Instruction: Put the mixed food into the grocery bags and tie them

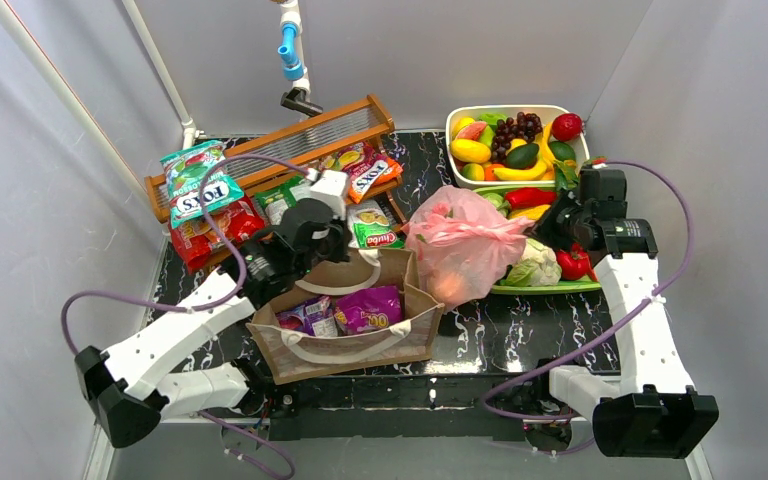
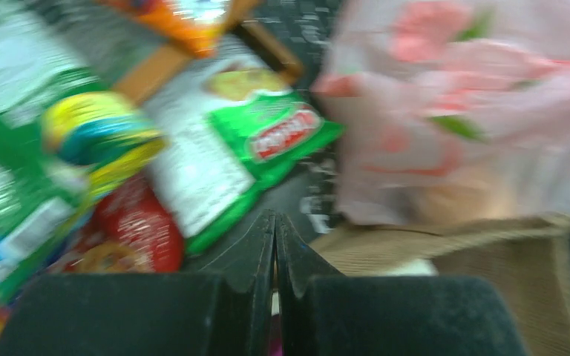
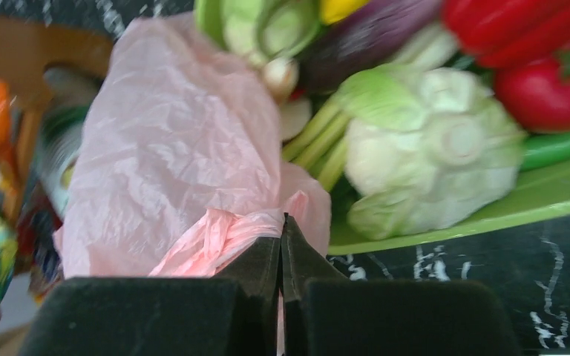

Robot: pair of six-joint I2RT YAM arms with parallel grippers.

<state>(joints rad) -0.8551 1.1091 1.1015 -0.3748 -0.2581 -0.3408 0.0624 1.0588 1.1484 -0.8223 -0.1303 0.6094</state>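
Note:
The brown tote (image 1: 415, 300) stands at the near middle with purple snack packets (image 1: 368, 308) inside. My left gripper (image 1: 338, 248) is over its far rim, jaws shut (image 2: 275, 216); the tote's white handle (image 2: 415, 267) runs in behind the fingers. The pink plastic bag (image 1: 460, 250) sits to the right of the tote, full and bunched at the top. My right gripper (image 1: 540, 232) is at its right side, shut on a twisted strand of the bag (image 3: 223, 230). A green packet (image 1: 373, 228), a red packet (image 1: 205, 232) and a Fox's packet (image 1: 200, 185) lie on the wooden rack.
A wooden rack (image 1: 290, 140) lies at the back left with packets on it. A white tray (image 1: 455, 125) of toy fruit is at the back right. A green tray (image 1: 550, 288) in front holds a cauliflower (image 1: 540, 262) and a tomato (image 1: 572, 262).

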